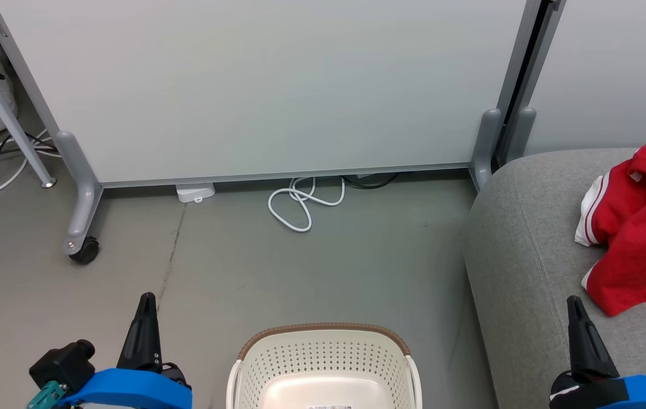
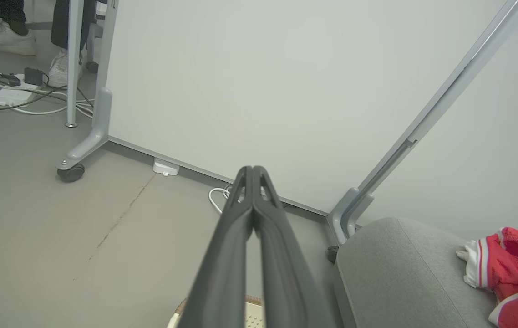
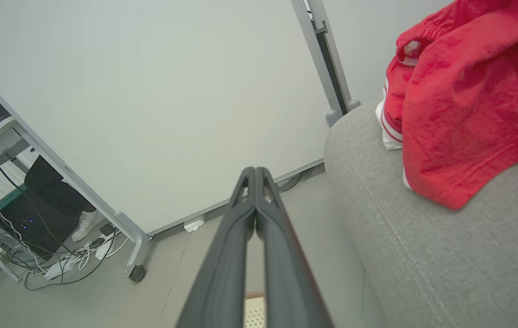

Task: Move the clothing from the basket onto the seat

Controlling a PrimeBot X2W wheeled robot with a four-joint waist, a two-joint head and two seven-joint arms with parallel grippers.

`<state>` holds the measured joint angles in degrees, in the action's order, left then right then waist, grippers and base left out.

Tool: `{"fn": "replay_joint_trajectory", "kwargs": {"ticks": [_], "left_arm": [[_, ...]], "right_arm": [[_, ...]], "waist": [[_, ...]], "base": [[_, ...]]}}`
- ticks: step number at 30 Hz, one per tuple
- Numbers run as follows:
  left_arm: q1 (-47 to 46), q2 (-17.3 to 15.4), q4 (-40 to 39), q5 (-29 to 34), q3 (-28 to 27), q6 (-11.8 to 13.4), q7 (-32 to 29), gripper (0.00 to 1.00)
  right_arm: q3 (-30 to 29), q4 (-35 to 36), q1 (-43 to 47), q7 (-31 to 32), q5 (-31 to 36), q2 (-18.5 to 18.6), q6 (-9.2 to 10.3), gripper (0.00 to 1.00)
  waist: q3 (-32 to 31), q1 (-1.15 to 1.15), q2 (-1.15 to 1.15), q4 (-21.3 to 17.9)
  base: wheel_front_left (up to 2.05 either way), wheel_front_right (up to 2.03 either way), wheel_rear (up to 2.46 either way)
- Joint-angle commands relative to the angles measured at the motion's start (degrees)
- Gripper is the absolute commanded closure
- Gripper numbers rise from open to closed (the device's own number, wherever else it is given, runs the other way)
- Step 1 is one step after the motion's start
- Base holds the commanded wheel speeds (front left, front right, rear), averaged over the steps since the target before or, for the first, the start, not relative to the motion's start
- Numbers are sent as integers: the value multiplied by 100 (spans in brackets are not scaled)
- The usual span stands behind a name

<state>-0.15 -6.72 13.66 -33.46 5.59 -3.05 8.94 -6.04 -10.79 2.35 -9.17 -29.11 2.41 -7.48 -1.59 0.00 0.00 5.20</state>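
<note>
Holding both claws pinched tight, nothing in either.
My left gripper (image 1: pixel 146 309) sits low left beside the basket (image 1: pixel 323 330), fingers pressed together tip to tip in its wrist view; my right gripper (image 1: pixel 577 312) same, low right over the front edge of the seat (image 1: pixel 519 250). The clothing (image 1: pixel 644 227) lies in a red heap on the seat cushion, white striped trim showing on its left side, well apart from my right fingers. Basket stands on the grey floor (image 1: pixel 243 267) just left of the seat; its visible bottom shows bare plastic and a label sticker (image 1: pixel 329 407). A white cable (image 1: pixel 300 204) lies coiled under the panel (image 1: pixel 266 85) behind.
</note>
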Motion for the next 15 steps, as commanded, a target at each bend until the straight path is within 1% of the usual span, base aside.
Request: {"fn": "replay_joint_trajectory", "kwargs": {"ticks": [1, 15], "left_arm": [[-201, 0, -71, -198, -91, -25, -45, 100], [-296, 75, -53, -1347, -316, -111, -346, 100]], "right_arm": [[-9, 58, -211, 43, -233, 32, -1, 100], [-18, -13, -348, 350, -1462, 38, -1, 100]], "waist": [[2, 0, 0, -5], [25, 0, 0, -76]], "base": [[0, 0, 0], [0, 0, 0]]}}
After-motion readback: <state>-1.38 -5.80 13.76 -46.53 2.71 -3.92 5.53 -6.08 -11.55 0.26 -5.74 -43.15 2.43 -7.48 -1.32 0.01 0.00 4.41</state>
